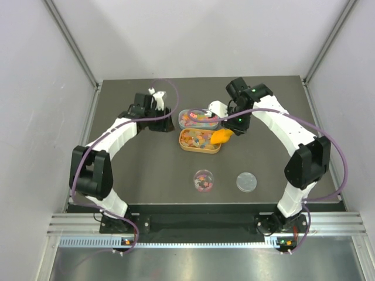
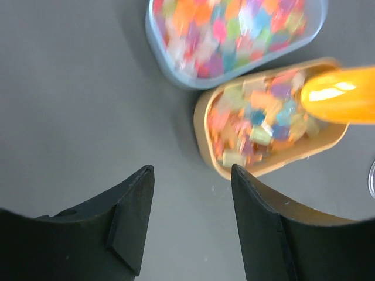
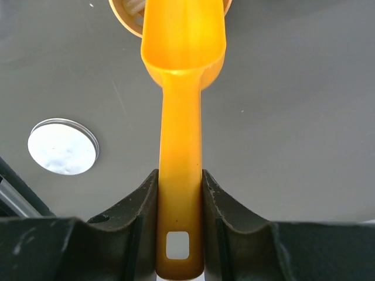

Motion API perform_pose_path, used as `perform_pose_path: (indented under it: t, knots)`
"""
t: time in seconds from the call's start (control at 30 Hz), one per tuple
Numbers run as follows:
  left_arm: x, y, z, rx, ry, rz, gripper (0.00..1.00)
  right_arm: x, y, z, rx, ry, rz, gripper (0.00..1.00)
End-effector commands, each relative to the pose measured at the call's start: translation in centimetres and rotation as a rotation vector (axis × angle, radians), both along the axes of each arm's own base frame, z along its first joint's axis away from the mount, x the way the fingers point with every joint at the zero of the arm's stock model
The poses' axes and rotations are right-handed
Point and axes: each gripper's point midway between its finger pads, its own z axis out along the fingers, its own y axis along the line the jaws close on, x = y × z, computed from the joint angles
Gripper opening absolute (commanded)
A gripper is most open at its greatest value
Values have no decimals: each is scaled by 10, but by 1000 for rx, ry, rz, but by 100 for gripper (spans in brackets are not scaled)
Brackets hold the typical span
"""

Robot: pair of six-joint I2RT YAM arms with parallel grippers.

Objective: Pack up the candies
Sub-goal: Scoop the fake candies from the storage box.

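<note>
The candies [image 1: 196, 139] fill a tan oval tray [image 1: 183, 146] and a clear tray [image 1: 182, 116] just behind it; a few more lie in a small round jar [image 1: 204, 180]. My right gripper [image 3: 180, 175] is shut on the handle of an orange scoop [image 3: 184, 41], whose bowl hangs over the tan tray's right end [image 1: 222, 136]. My left gripper [image 2: 192, 170] stands open and holds nothing, over the mat to the left of the trays. Its right fingertip [image 2: 243, 178] is well above and to the left of the tan tray's rim [image 2: 202, 126]. From that wrist the candies [image 2: 258, 117] look blurred.
A round metal lid [image 1: 246, 182] lies flat to the right of the jar and also shows in the right wrist view as a lid [image 3: 62, 146]. White walls close in the dark mat on three sides.
</note>
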Motion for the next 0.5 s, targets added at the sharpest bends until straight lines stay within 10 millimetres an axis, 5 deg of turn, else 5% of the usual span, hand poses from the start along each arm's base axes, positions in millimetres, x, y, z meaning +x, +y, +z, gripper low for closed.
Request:
perform_pose_path:
  t: [0.0, 0.27, 0.47]
  knots:
    - [-18, 6, 2, -23, 16, 76, 60, 4, 3, -6, -62, 7, -49, 0]
    - [-36, 21, -24, 26, 63, 134, 60, 7, 7, -19, -107, 51, -33, 0]
    - [-40, 21, -41, 34, 103, 145, 60, 19, 11, -6, -129, 28, 0, 0]
